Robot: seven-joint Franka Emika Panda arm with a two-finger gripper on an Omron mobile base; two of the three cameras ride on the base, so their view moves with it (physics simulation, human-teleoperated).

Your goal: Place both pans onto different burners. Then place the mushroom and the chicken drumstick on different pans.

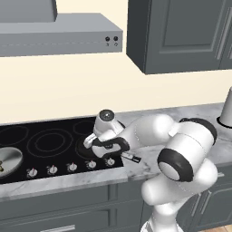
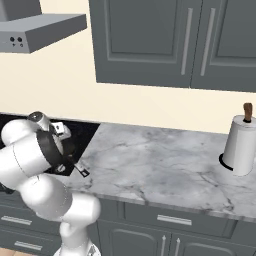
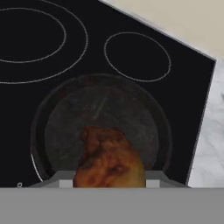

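One drumstick is pinched by the hand over the dark pan, positioned for release there.

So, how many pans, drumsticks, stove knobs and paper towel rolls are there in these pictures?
pans: 2, the silver pan and the dark pan
chicken drumstick: 1
stove knobs: 5
paper towel roll: 1
total: 9

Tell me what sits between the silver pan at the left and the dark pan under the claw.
In the left base view, bare black glass cooktop with a large ringed burner lies between the shiny silver pan and the dark blackish pan.
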